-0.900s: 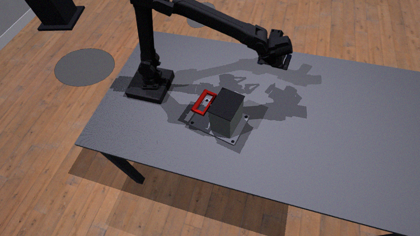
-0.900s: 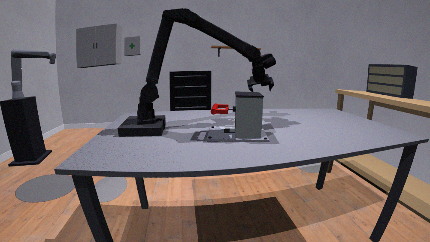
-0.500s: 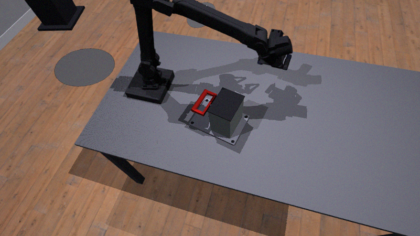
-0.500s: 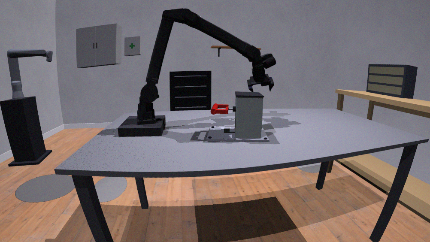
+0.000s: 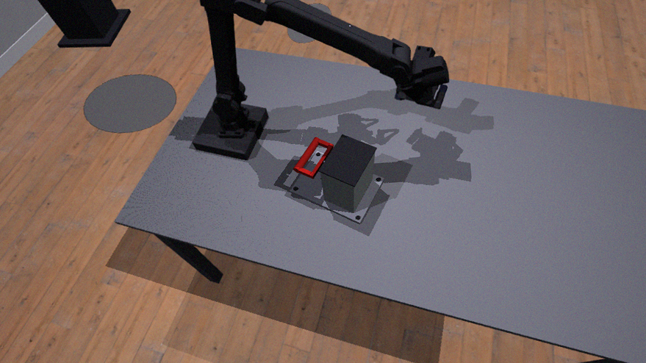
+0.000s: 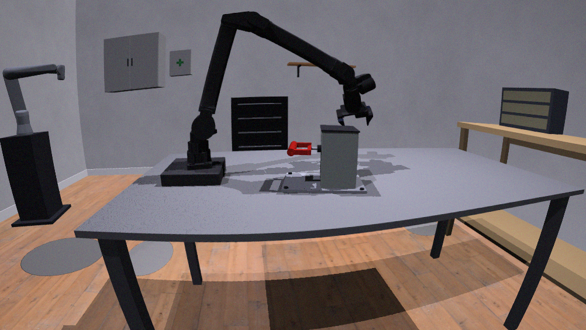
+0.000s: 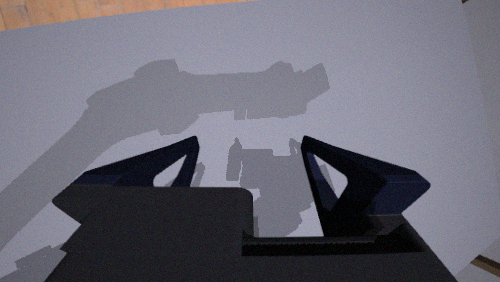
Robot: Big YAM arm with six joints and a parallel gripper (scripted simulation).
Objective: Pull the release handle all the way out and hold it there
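A red loop-shaped release handle (image 5: 310, 154) sticks out on a short rod from the side of a dark grey box (image 5: 348, 178) bolted to a light plate (image 5: 331, 190) near the table's middle. It also shows in the exterior view (image 6: 299, 148), on the box's left side (image 6: 338, 157). My gripper (image 6: 354, 117) is open and empty, pointing down, in the air above and behind the box's far right, well away from the handle. In the wrist view the open fingers frame only bare table and shadows; the handle is out of that view.
The arm's black base (image 5: 231, 130) stands on the table left of the box. A wooden bench with a drawer unit (image 6: 533, 109) is off to the right. A second arm on a pedestal (image 6: 28, 164) stands on the floor at the left.
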